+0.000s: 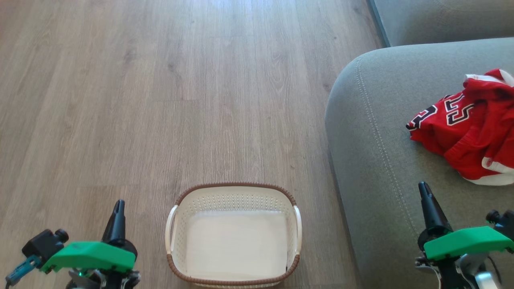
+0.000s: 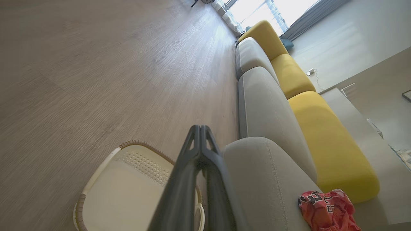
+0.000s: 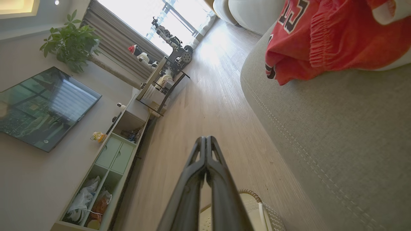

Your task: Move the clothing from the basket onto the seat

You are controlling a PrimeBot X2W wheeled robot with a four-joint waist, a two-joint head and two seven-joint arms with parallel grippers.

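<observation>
Head camera: the left gripper (image 1: 119, 204) rises at the lower left over the pale wood-plank floor (image 1: 160, 100), its dark fingers pressed together and holding nothing. The right gripper (image 1: 423, 186), likewise closed and empty, stands over the large grey-green fabric seat (image 1: 373, 152). Between them, on the floor, sits the small white perforated plastic basket (image 1: 237, 186), its white bottom showing. The crumpled red clothing (image 1: 461, 128) with white trim lies on the seat.

Left wrist camera: yellow back cushions (image 2: 327, 141) line the sofa.

Right wrist camera: what looks like a wall television (image 3: 45, 109).
</observation>
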